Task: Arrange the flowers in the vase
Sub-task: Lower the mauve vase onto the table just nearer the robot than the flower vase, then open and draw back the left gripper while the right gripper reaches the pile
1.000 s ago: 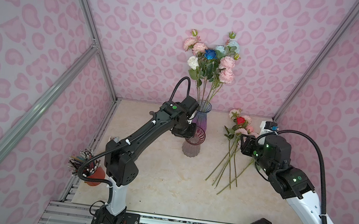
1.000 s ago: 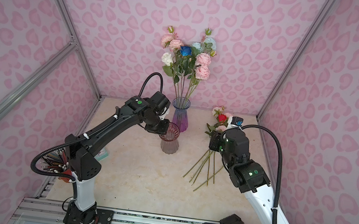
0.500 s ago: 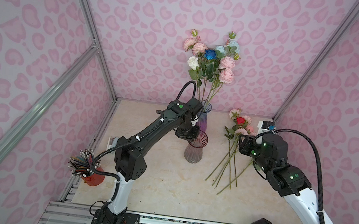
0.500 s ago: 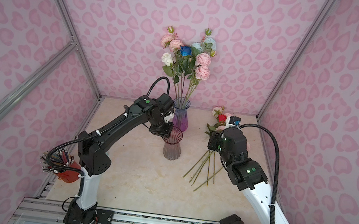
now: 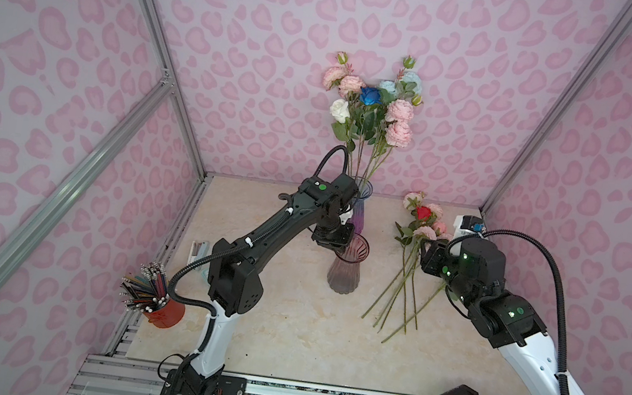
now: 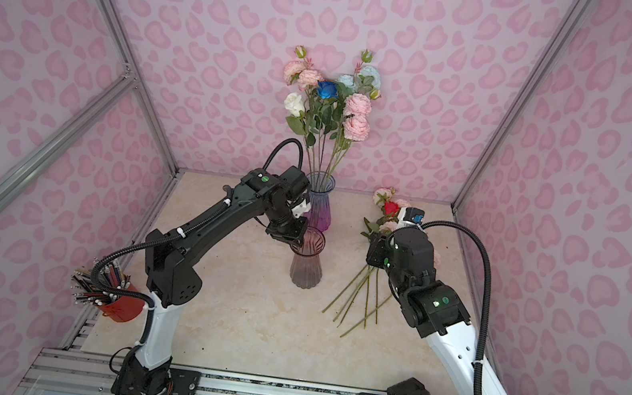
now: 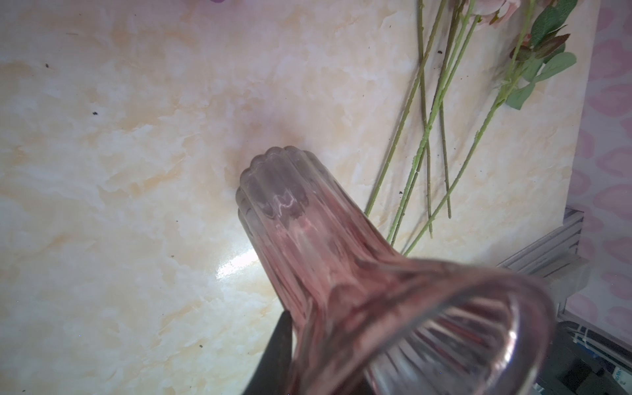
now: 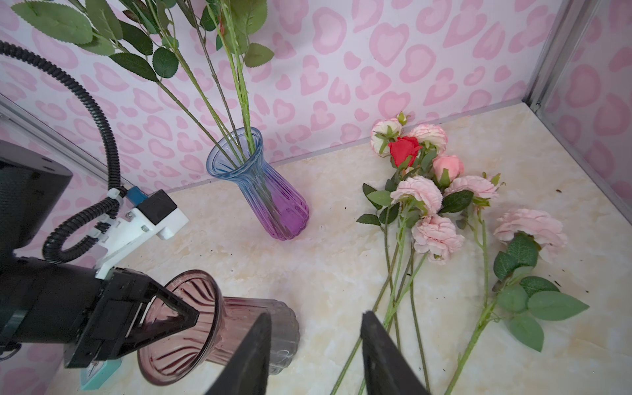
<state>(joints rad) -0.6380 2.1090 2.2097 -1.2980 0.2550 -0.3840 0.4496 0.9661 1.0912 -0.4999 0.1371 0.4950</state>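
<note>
Smoky pink vase (image 7: 307, 246) is ribbed glossy glass, bench (image 7: 102, 205) is shiny marble-look stone, corner frame rails (image 5: 147, 11) look like matt aluminium.

The left gripper (image 5: 337, 239) is sitting at the pink vase's (image 5: 343, 271) rim, while the right gripper (image 8: 316, 316) is hovering, jaws apart, to that vase's right.

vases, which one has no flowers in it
The smoky pink vase in front, with the left gripper at its rim; the blue-purple vase behind it holds flowers.

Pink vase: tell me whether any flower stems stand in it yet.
No, the pink vase looks empty inside, and the loose flowers lie on the table beside it.
</note>
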